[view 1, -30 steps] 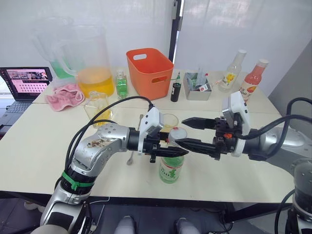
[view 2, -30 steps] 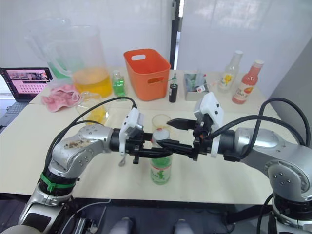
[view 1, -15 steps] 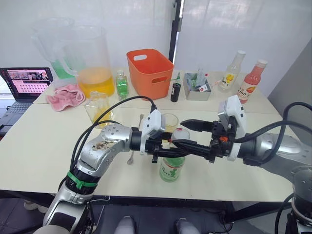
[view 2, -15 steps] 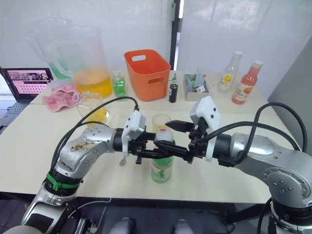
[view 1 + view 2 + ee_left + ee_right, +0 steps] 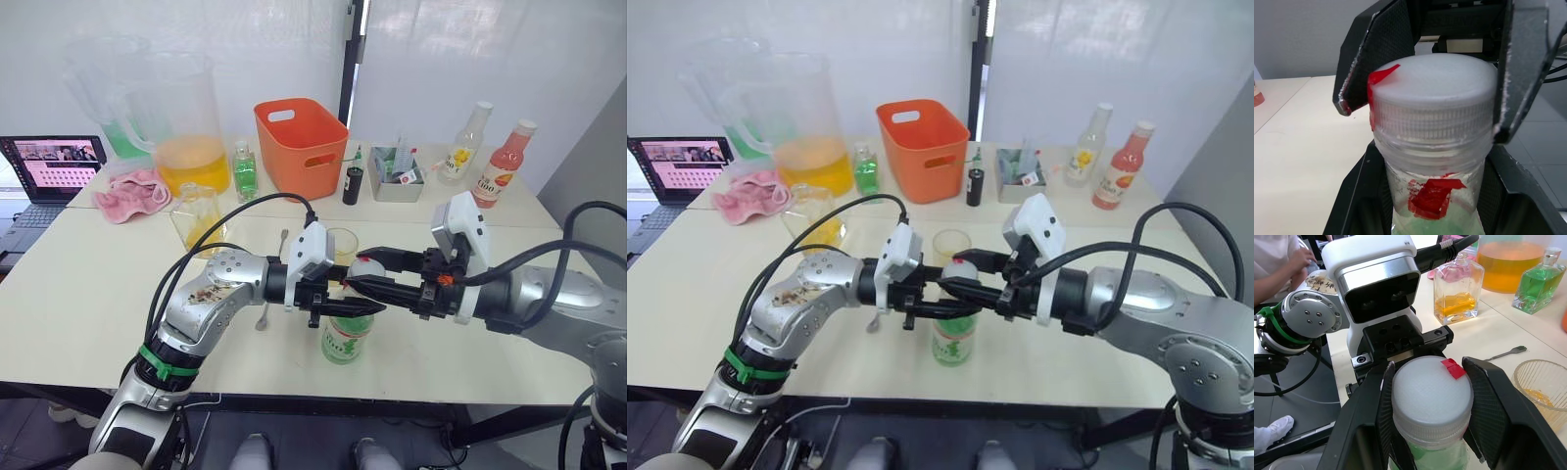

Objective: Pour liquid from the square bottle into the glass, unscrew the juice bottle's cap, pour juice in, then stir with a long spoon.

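Observation:
The juice bottle [image 5: 345, 338] with its green-and-white label stands upright near the table's front edge. My left gripper [image 5: 353, 305] is shut on its neck just below the cap [image 5: 364, 266]. The white cap [image 5: 1432, 391] with a red mark sits between the fingers [image 5: 1488, 406] of my right gripper [image 5: 366, 274], which press its sides. Just behind the bottle is the glass [image 5: 343, 245] with a little yellow liquid. The square bottle [image 5: 196, 215] stands farther left. The long spoon [image 5: 263, 315] lies on the table behind my left arm, partly hidden.
At the back stand a huge pitcher [image 5: 191, 127], a small green bottle [image 5: 244, 171], an orange basket [image 5: 300, 145], a grey box [image 5: 397, 176], a yellow-labelled bottle [image 5: 465, 142] and a pink-red bottle [image 5: 505, 162]. A laptop [image 5: 54, 162] and pink cloth [image 5: 130, 191] lie far left.
My right gripper has moved in toward the bottle and its open fingers have closed around the cap. The left gripper keeps its hold on the bottle.

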### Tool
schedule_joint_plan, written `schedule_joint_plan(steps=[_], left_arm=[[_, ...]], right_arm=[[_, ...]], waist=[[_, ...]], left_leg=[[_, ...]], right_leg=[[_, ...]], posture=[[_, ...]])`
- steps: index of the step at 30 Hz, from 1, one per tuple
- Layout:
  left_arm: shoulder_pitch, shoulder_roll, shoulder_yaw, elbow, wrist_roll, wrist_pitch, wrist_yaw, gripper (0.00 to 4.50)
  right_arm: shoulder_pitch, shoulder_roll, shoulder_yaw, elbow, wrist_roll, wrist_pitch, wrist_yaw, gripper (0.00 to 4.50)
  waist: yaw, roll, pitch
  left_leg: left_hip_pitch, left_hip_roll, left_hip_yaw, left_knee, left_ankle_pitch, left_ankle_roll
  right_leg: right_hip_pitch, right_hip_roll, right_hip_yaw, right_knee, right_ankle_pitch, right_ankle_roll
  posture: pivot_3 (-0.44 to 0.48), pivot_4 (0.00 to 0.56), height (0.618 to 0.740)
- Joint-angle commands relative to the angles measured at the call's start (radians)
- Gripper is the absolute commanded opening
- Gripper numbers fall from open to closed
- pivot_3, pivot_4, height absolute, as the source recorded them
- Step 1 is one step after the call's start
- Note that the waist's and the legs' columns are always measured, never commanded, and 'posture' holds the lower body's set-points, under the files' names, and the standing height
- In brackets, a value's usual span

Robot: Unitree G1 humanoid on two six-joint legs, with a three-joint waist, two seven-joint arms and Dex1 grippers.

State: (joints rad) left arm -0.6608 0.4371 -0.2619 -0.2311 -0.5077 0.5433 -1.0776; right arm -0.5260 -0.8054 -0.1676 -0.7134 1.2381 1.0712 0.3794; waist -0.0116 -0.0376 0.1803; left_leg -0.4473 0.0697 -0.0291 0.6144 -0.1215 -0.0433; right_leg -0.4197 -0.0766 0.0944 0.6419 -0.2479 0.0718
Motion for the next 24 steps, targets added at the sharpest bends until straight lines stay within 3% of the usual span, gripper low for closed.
schedule_joint_plan(steps=[1,5,8,11,14,20,24], left_arm=[[0.015,0.014,-0.003,0.009,0.046,-0.008,0.030,1.58],[0.018,0.017,0.000,0.007,0.047,-0.006,0.034,1.58],[0.024,0.022,0.004,0.005,0.044,0.000,0.037,1.58],[0.030,0.037,0.012,-0.006,0.042,0.008,0.042,1.58],[0.037,0.047,0.019,-0.019,0.037,0.019,0.053,1.58],[0.054,0.065,0.040,-0.051,0.025,0.037,0.071,1.58],[0.061,0.077,0.047,-0.069,0.017,0.048,0.080,1.58]], right_arm=[[-0.031,-0.033,0.014,0.004,-0.009,-0.038,0.088,1.69],[-0.056,-0.075,0.073,0.052,-0.085,-0.086,0.270,1.69],[-0.061,-0.121,0.156,0.142,-0.227,-0.215,0.538,1.69],[-0.177,-0.103,0.293,0.335,-0.403,-0.391,0.810,1.69],[-0.293,-0.071,0.389,0.484,-0.525,-0.495,0.983,1.69],[-0.428,-0.003,0.449,0.634,-0.602,-0.573,1.190,1.69],[-0.472,0.020,0.460,0.681,-0.620,-0.560,1.234,1.69]], waist=[[0.000,0.000,0.000],[0.000,0.000,0.000],[0.000,0.000,0.000],[-0.005,0.000,0.000],[-0.009,0.000,0.000],[-0.008,0.000,0.000],[-0.009,0.000,0.000]], left_leg=[[0.000,0.000,0.000,0.000,0.000,0.000],[0.000,0.000,0.000,0.000,0.000,0.000],[0.000,0.000,0.000,0.000,0.000,0.000],[0.001,0.000,0.001,0.000,0.000,0.000],[0.002,0.000,0.001,-0.001,0.000,0.000],[0.002,0.000,0.001,-0.001,0.000,0.000],[0.002,0.000,0.001,-0.001,0.000,0.000]], right_leg=[[0.000,0.000,0.000,0.000,0.000,0.000],[0.000,0.000,0.000,0.000,0.000,0.000],[0.000,0.000,0.000,-0.001,0.000,0.000],[0.000,0.000,0.000,-0.001,0.000,0.000],[0.000,0.000,0.000,0.000,0.000,0.000],[0.000,0.000,0.000,0.000,0.000,0.001],[-0.001,0.001,0.000,0.001,0.000,0.001]], posture=[[0.000,0.150,0.703],[0.000,0.150,0.703],[0.000,0.150,0.703],[0.000,0.150,0.703],[0.000,0.150,0.703],[0.000,0.150,0.703],[0.000,0.150,0.703]])
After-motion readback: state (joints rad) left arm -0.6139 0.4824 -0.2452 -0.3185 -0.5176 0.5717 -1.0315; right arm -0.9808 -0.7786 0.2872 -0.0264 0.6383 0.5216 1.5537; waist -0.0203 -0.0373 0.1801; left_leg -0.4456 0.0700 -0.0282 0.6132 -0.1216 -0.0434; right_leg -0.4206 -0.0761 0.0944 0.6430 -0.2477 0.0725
